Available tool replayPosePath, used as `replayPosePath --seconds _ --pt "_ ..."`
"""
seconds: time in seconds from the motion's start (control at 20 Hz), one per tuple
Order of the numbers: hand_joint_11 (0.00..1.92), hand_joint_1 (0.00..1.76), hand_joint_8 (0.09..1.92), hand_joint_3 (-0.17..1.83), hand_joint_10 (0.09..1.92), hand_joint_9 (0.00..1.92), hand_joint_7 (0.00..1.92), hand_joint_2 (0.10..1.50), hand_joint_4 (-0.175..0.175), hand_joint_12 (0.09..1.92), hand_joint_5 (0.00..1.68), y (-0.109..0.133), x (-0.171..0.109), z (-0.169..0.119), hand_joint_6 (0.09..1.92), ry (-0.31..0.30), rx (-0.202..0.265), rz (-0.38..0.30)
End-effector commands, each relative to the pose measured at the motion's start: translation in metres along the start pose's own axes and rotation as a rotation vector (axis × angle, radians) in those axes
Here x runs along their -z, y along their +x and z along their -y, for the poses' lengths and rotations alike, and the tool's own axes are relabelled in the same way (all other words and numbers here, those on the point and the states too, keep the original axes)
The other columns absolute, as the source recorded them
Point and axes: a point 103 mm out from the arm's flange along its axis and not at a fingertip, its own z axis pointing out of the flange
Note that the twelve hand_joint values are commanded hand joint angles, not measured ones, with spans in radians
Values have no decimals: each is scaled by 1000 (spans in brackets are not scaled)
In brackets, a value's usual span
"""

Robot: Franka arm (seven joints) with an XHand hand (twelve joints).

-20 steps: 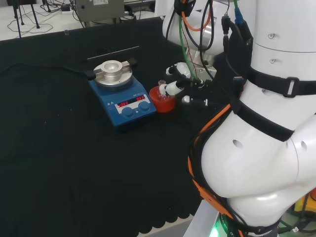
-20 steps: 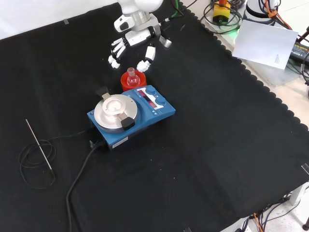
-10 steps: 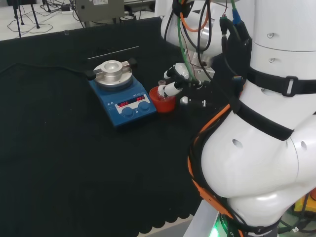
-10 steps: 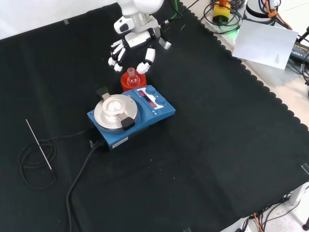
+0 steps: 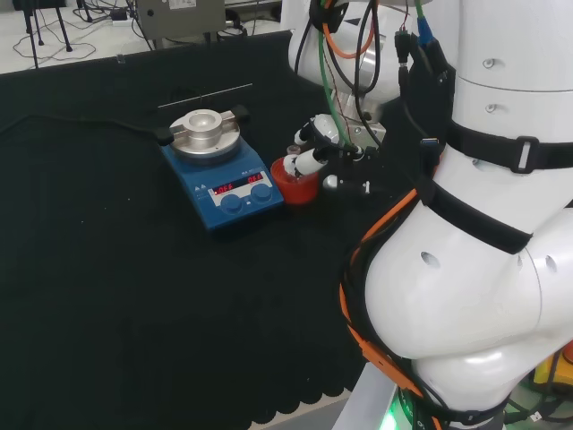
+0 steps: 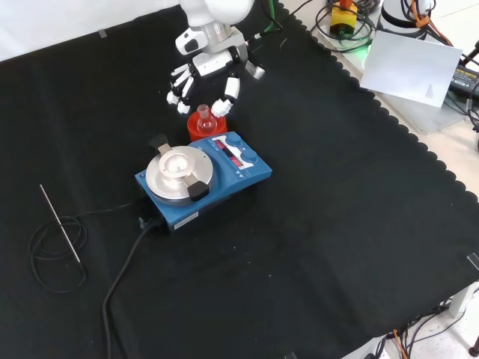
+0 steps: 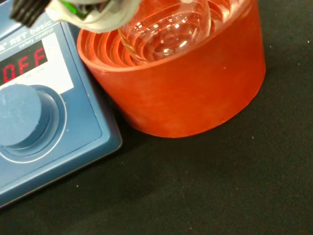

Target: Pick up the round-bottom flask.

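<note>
Front view: blue hotplate stirrer; round-bottom flask upright in red ribbed stand at its 1 o'clock. Robot hand released, fingers spread, flask's 12 o'clock. Advice: lower, close round neck, lift vertically.

- Flask: clear glass, glossy, with bright highlights.
- Stand under the flask: red, matt, ribbed inside.
- Stirrer beside the stand: blue casing, smooth plastic look; round top plate brushed metal.
- Cloth: black, matt weave.
- Hand just above the flask: glossy white and black shells.
</note>
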Motion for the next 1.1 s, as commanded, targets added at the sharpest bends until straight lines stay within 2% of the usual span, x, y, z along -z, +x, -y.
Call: replayPosePath --seconds 0.05,0.2,0.3,1.1 --pt "0 849 513 708 605 426 254 639 -34 1274 683 9 -4 -4 228 -2 5 15" --pt "0 849 516 715 604 428 254 636 -34 1287 606 9 -5 -4 449 -8 6 17" --pt "0 850 519 717 607 429 254 636 -34 1294 588 8 -4 -5 522 -10 5 19" --pt "0 860 534 711 614 438 263 645 -34 1328 649 5 -4 -7 726 -13 0 29"
